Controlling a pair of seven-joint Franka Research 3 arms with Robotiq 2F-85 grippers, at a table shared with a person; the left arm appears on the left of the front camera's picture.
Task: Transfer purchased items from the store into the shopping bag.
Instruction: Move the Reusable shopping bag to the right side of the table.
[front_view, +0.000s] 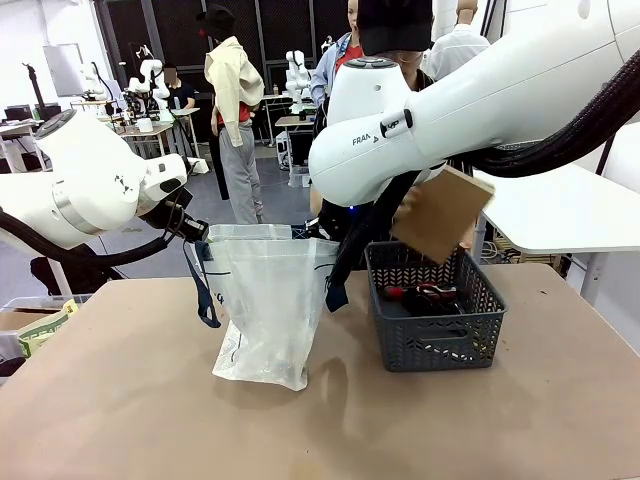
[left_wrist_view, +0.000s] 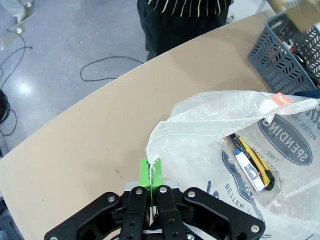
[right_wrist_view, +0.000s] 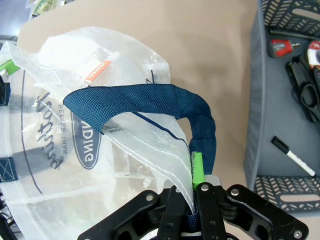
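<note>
Roughly mid-tabletop (front_view: 120, 400), upright and spread open from both sides: the shopping bag (front_view: 265, 310). Pinched at one rim by the left gripper (left_wrist_view: 151, 172), green pads pressed fully together on the thin film. Pinched at the opposite rim by the right gripper (right_wrist_view: 196, 172), likewise closed tight, with rim film and the navy strap (right_wrist_view: 150, 100) caught between the pads. Mouth stretched between the two grips, facing up.

Near the bag's right side, not touching it: the store (front_view: 435, 320), a dark grey lattice basket sitting flat on the tabletop. Over its far side, tilted, a brown flat board (front_view: 440, 212), holder impossible to make out. Overhead room there crowded by the bulky right arm (front_view: 480, 90) crossing above the basket. Bare tabletop in front of bag and basket down to the near edge, and more bare surface left of the bag. Just beyond the far edge, a person in dark clothes (left_wrist_view: 185, 20).

Inside the bag, seen through the film: a yellow-and-black utility knife (left_wrist_view: 265, 175) lying against a small white-and-blue item (left_wrist_view: 244, 159). Inside the basket, on its floor: a red-and-black tool (right_wrist_view: 281, 47), black scissors (right_wrist_view: 302, 80), a white marker with a black cap (right_wrist_view: 295, 159), and a round item (right_wrist_view: 315, 52) cut off at the picture's edge.
</note>
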